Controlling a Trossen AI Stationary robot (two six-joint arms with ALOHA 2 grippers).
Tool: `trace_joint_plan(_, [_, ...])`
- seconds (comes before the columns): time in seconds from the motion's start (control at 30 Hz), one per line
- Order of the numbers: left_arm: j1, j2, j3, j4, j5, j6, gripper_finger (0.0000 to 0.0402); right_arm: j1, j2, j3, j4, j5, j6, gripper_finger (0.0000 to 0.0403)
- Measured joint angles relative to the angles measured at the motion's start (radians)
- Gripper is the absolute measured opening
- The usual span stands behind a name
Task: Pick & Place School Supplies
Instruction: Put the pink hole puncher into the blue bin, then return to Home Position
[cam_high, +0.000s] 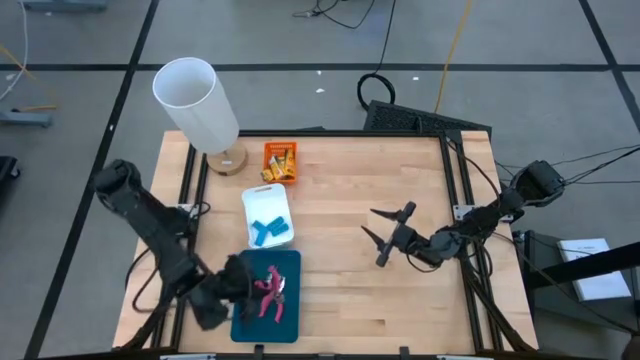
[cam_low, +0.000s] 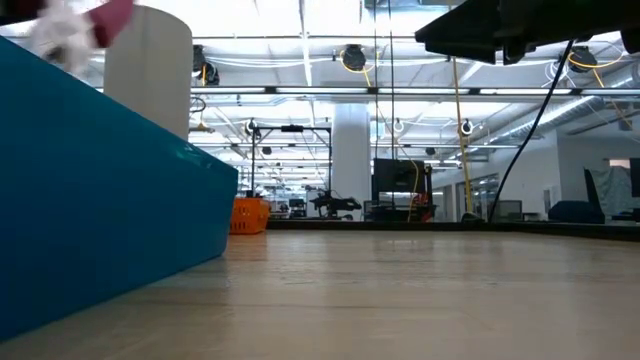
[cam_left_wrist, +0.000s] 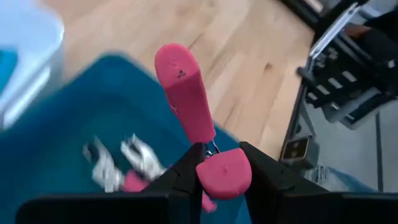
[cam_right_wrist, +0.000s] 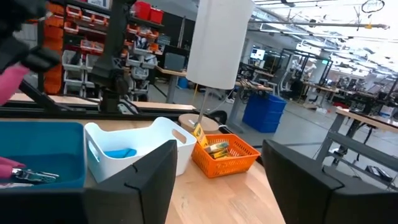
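My left gripper hovers over the near left part of the teal tray, shut on a red-handled metal tool. More red-handled tools lie in the teal tray. Light-blue pieces lie in the white tray. Yellow-orange packets lie in the orange tray. My right gripper is open and empty above the bare table, right of the trays. My left gripper pinches the tool between its two fingers, by one red handle's rounded end. The other red handle juts out past the fingertips. The tool is lifted clear above the teal tray.
A tall white cylinder on a wooden base stands at the far left corner. Bare wood lies between the trays and my right gripper. A black frame borders the table's edges.
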Motion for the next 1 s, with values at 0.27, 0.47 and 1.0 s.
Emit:
trace_joint_plan(0.27, [-0.045, 0.089, 0.0, -0.018, 0.049, -0.174, 0.0084, -0.007, 0.0, 0.0, 0.0, -0.003, 0.03, 0.0226])
trace_joint_plan(0.47, [0.001, 0.117, 0.0, -0.018, 0.118, -0.152, 0.0127, -0.007, 0.0, 0.0, 0.0, -0.004, 0.03, 0.0224])
trace_joint_plan(1.0, [0.082, 0.069, 0.0, -0.003, 0.14, 0.038, 0.0239, -0.007, 0.0, 0.0, -0.004, -0.004, 0.023, 0.0228])
